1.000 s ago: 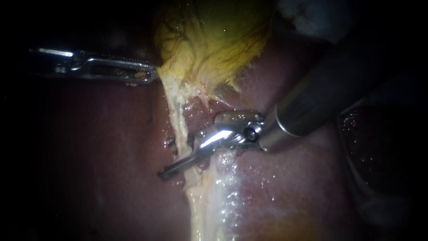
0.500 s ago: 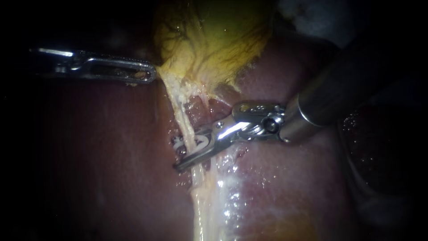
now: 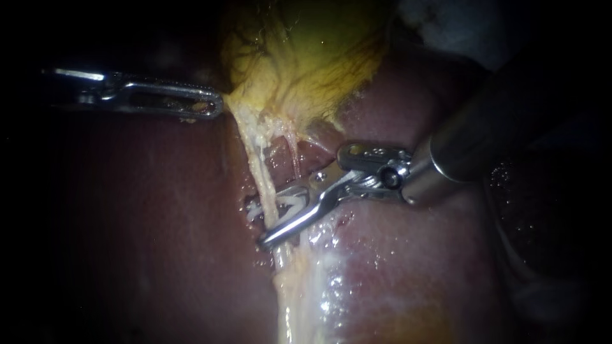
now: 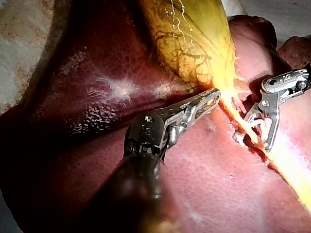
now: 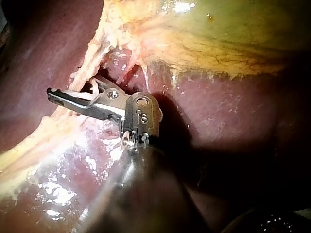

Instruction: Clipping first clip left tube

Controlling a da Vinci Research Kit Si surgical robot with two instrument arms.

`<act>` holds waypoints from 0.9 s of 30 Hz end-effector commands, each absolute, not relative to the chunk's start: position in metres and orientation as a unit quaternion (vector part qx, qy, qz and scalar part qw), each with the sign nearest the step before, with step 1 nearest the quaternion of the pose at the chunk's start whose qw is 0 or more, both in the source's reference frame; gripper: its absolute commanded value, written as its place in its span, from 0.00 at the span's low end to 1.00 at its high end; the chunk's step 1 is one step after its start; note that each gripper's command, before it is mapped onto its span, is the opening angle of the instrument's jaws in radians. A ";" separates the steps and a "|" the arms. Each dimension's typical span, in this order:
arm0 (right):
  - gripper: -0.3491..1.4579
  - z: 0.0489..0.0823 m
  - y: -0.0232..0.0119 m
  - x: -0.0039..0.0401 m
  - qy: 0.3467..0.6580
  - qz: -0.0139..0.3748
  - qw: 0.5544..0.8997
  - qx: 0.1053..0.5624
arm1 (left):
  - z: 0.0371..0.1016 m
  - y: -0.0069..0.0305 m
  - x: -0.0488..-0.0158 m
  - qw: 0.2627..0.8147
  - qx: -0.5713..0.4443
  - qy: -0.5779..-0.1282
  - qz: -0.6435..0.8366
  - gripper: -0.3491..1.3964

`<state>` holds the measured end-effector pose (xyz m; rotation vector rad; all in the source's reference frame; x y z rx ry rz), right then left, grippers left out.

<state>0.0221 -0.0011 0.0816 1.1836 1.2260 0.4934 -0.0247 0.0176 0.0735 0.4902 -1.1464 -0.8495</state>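
Right instrument (image 3: 268,223), shaft entering from upper right of frame: tip has drawn back rightward over last second and no longer pokes far past left tube (image 3: 258,172). Jaws now parted, tube running between them at mid-frame, white clip (image 3: 292,202) astride it. Looks like clip still open in jaws. Not latched yet, though upper jaw hides part of it. Behind, left instrument (image 3: 213,107) unmoved, jaws clamped on gallbladder (image 3: 306,57) neck, upper left. Liver (image 3: 159,210) edges lost in dark.
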 end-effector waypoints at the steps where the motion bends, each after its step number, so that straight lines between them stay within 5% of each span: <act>1: 0.51 0.0818 -0.0012 0.0220 0.537 0.215 0.622 0.528 | 0.0735 0.0176 -0.0247 0.729 0.222 -0.520 -0.386 0.00; 5: 0.51 0.0823 -0.0017 0.0216 0.542 0.223 0.585 0.560 | 0.0735 0.0176 -0.0247 0.729 0.222 -0.520 -0.386 0.00; 16: 0.50 0.0820 -0.0029 0.0226 0.530 0.302 0.567 0.554 | 0.0736 0.0176 -0.0249 0.729 0.222 -0.520 -0.386 0.00; 27: 0.50 0.0794 -0.0043 0.0235 0.529 0.304 0.562 0.559 | 0.0736 0.0176 -0.0248 0.729 0.222 -0.520 -0.386 0.00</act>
